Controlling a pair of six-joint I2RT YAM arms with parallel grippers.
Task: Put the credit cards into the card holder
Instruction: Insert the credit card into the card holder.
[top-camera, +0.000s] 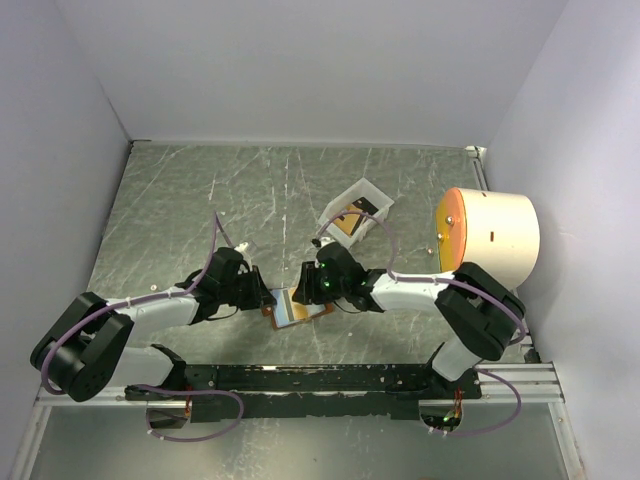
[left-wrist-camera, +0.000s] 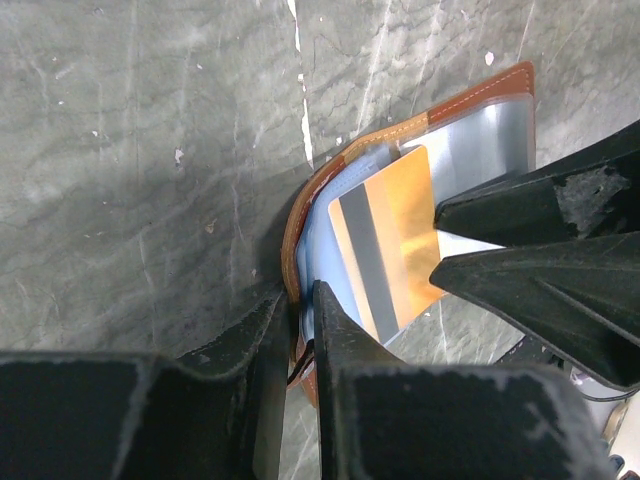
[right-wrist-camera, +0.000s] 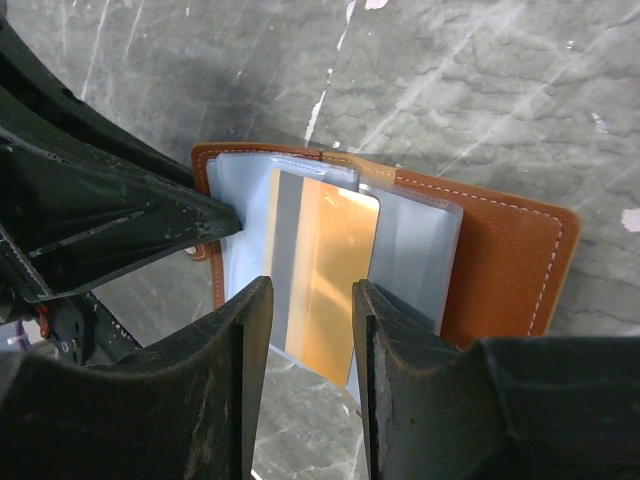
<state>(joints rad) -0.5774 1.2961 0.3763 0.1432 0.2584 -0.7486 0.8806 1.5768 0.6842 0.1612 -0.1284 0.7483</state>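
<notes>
On the counter, between the two arms: the card holder (right-wrist-camera: 510, 260) is lying open, clear pockets facing up, on the grey counter (top-camera: 180, 210).
Left gripper (left-wrist-camera: 300, 292): it's clenching the holder's rim at the outer left edge, leather pinched between nearly closed jaws and looking pinned in place.
Right gripper (right-wrist-camera: 310, 290): the jaws are standing apart, straddling the trailing end of the orange card. I can't tell whether they're brushing its long edges.
Card in play (right-wrist-camera: 325, 260): one of the credit cards is sitting part-way inside a clear pocket, dark stripe up, its outer end poking out toward the right gripper.
Spare card (top-camera: 350, 222): what looks like another is waiting in the white tray (top-camera: 372, 192), well apart at the back.
How the card is handling: I'm reading it as light, thin, stiff and slick. It should slide well but skid from a loose pinch.
How the holder is handling: soft, floppy and light. The glossy pockets are likely grabbing and puckering, so it needs anchoring.
Where to hold: the card by its exposed end, pushing along its length. The holder by the leather rim, clear of the pocket mouth.
Risk: a crooked push is likely to jam a corner against the pocket seam.
</notes>
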